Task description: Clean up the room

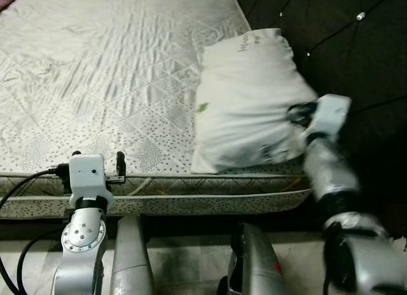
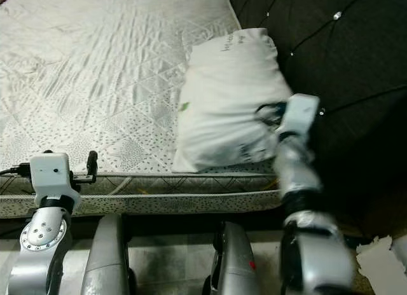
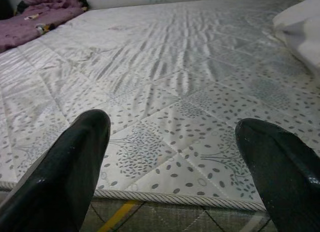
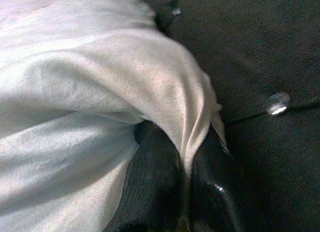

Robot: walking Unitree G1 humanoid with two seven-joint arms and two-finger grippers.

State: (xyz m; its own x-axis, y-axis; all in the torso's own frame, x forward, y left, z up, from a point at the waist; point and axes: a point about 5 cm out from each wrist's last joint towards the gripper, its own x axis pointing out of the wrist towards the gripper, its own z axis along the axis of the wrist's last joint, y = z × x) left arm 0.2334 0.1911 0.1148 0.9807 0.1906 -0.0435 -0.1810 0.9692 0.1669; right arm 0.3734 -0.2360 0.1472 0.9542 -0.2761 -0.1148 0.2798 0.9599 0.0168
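A white pillow [image 1: 248, 98] lies on the right side of the quilted mattress [image 1: 114, 66], against the dark headboard. At the pillow's right edge my right gripper [image 1: 296, 114] is shut on a fold of the pillowcase. In the right wrist view the cloth [image 4: 185, 117] runs down between the black fingers [image 4: 215, 187]. Low at the mattress's front edge, my left gripper [image 3: 172, 123] is open with nothing between its fingers.
The dark tufted headboard [image 1: 356, 47] stands close behind the right arm. A purple blanket [image 3: 45, 12] is bunched at the far corner of the bed. A black cable [image 1: 19, 187] loops by the left arm. Tiled floor [image 1: 191, 263] lies below the bed edge.
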